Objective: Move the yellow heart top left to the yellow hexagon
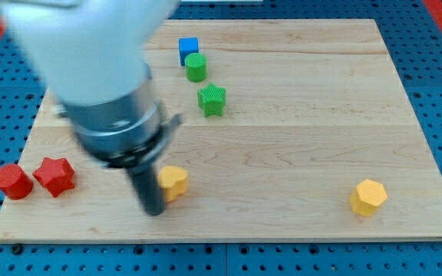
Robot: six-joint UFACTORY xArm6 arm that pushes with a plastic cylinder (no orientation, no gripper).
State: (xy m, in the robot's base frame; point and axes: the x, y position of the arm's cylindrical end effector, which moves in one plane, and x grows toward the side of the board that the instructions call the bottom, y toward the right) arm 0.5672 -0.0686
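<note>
The arm's pale upper body is blurred and cut off by the view's top edge, and it hides the wooden board (298,115)'s top-left corner. The yellow heart (175,182), at the board's lower left, has its left side covered by the dark rod, so its heart outline cannot be fully made out. My tip (153,212) touches or nearly touches that block's left edge; which of the two cannot be told through the blur.
</note>
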